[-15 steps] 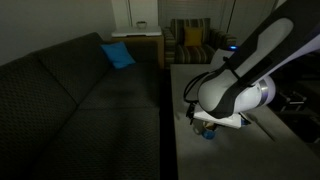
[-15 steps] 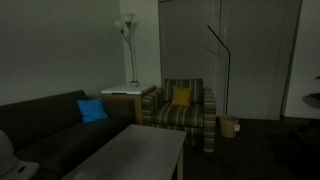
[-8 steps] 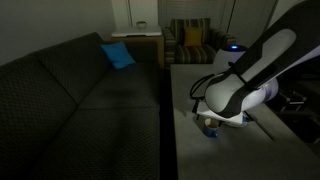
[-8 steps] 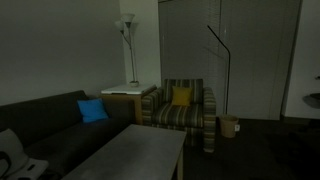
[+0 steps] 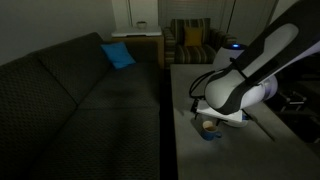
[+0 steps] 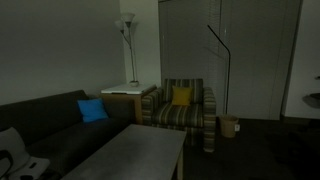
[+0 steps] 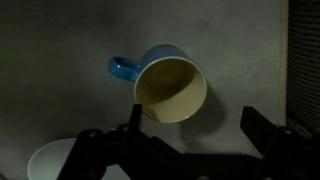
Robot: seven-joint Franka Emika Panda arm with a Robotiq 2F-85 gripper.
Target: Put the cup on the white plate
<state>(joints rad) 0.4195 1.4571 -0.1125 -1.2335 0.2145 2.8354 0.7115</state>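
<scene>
In the wrist view the blue cup [image 7: 170, 88] stands upright on the grey table, pale yellow inside, handle pointing left. My gripper [image 7: 197, 118] is open above it. One dark finger overlaps the cup's lower left rim and the other is well off to the right. A part of the white plate [image 7: 45, 162] shows at the bottom left, apart from the cup. In an exterior view my gripper [image 5: 208, 124] hangs low over the table with a bit of the blue cup [image 5: 210, 135] under it. The plate is partly hidden there.
The grey table [image 5: 195, 160] runs beside a dark sofa [image 5: 90, 100] with a blue cushion [image 5: 117, 54]. A striped armchair [image 6: 182, 105] with a yellow cushion, a floor lamp [image 6: 127, 30] and a small bin [image 6: 229, 125] stand beyond the table's far end.
The arm has shifted slightly and risen a little off the cup. Over the last half second it has hardly moved. The cup has shifted and turned slightly.
</scene>
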